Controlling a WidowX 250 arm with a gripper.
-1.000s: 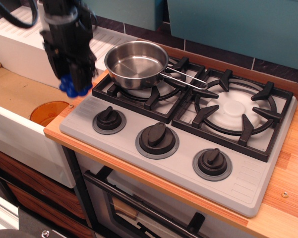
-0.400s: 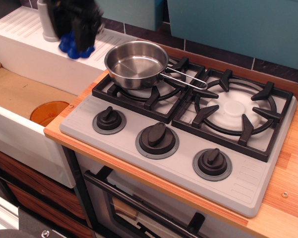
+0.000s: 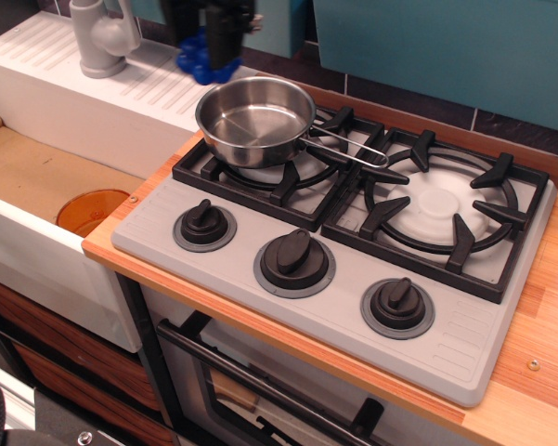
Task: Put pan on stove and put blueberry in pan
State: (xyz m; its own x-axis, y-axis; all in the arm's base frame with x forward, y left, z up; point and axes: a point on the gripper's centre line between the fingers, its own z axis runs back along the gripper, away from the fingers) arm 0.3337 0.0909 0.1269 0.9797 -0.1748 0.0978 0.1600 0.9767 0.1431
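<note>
The shiny steel pan (image 3: 256, 121) sits on the left burner of the grey stove (image 3: 334, 251), its wire handle pointing right. It is empty inside. My black gripper (image 3: 211, 51) is at the top of the frame, above and just behind the pan's far-left rim. It is shut on the blueberry (image 3: 204, 60), a cluster of deep-blue balls that hangs below the fingers, in the air over the sink's drainboard edge. The upper part of the gripper is cut off by the frame.
A white sink (image 3: 37, 232) with an orange drain (image 3: 91, 210) lies to the left, with a grey tap (image 3: 102, 39) on its ribbed back ledge. Three black knobs (image 3: 294, 261) line the stove front. The right burner (image 3: 441, 206) is bare. Teal wall panels stand behind.
My gripper has carried the blueberry up and to the right, from beside the stove's left edge over the sink to just behind the pan. The pan has not moved.
</note>
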